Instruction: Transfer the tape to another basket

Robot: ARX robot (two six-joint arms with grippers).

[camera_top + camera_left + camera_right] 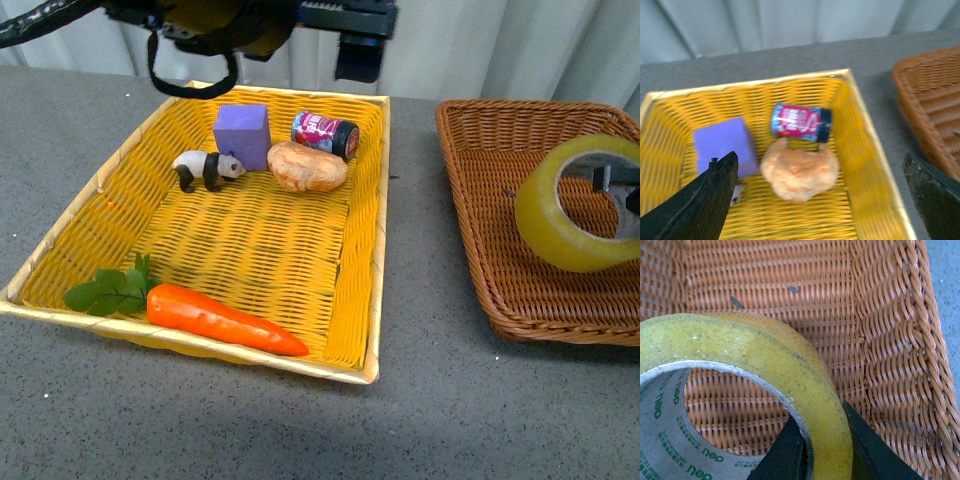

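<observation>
**Tape (pixel 560 215) held on edge over basket (pixel 480 150)**
Right gripper (pixel 825 440) pinches the roll's wall, one finger inside the core. The roll is upright and tilted, core axis slanted, hole toward the front camera. Farther back, left gripper (pixel 817 160) is spread wide above the yellow basket (pixel 375 250).

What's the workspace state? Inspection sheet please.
Surface: grey table, both baskets on it.
Job's things: tape upright over the brown basket, gripped, not yet released.
Clutter: yellow basket holds panda, purple block, can, bread, carrot.
Grippers: right gripper shut on tape; left gripper open above yellow basket.
Cables: black cable loop hanging over yellow basket's far rim.
Surroundings: pale curtain behind.
</observation>
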